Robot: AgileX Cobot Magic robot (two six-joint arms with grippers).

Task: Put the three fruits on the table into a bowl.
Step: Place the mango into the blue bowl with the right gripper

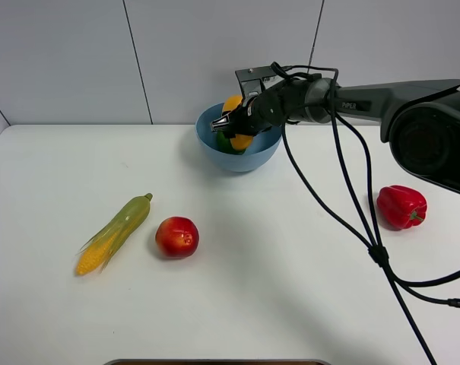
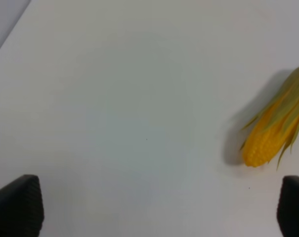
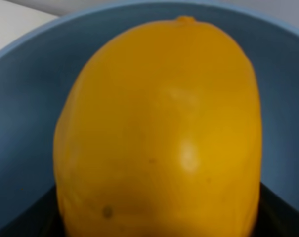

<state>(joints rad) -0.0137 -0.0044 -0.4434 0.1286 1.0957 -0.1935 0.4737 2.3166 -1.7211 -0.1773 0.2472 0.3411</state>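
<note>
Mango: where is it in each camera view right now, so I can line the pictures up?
Exterior high: mango at top centre, over the bowl, in the right gripper.
Left wrist: not in it; only the corn shows.
Right wrist: mango fills the picture, bowl behind it.
Shared landmark: the blue bowl, in exterior high and right wrist; the corn ties left wrist to exterior high.

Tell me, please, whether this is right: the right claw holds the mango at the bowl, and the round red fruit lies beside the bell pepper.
Not quite: the exterior high view shows the round red fruit beside the corn cob, not the bell pepper. The right claw does hold the mango at the bowl.
</note>
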